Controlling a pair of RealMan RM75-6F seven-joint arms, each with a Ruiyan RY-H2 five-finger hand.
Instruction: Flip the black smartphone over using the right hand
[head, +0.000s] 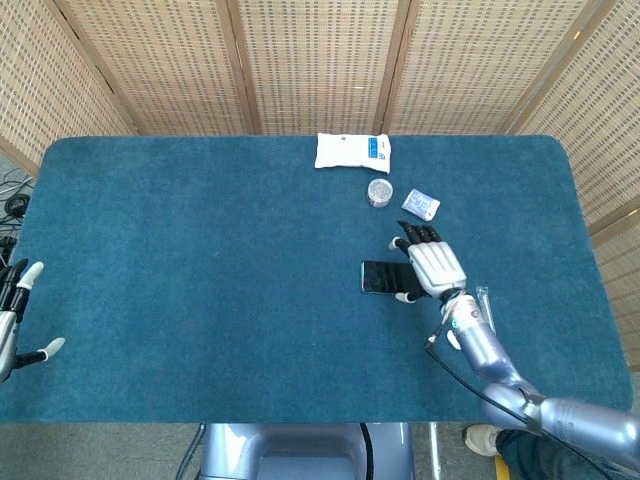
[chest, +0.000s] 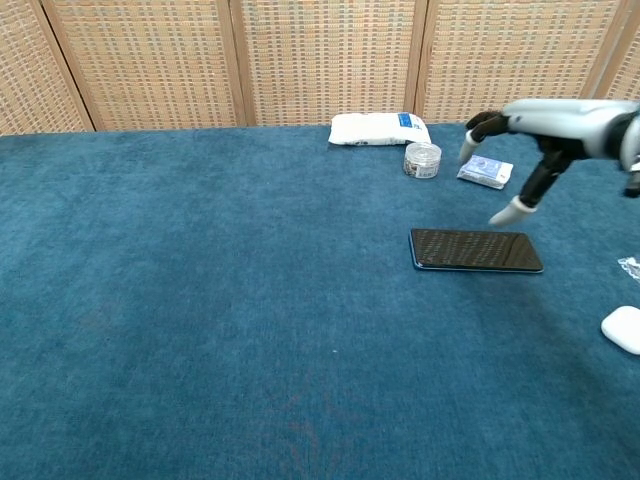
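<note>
The black smartphone lies flat on the blue cloth, long side running left to right. My right hand hovers above the phone's right half with its fingers spread and nothing in it; in the chest view it is clearly off the phone, thumb pointing down toward it. In the head view the hand covers the phone's right end. My left hand is at the table's left edge, fingers apart and empty.
A white pouch, a small clear jar and a small blue-white packet lie behind the phone. A white earbud case and a wrapped straw lie to the phone's right. Woven screens stand behind the table.
</note>
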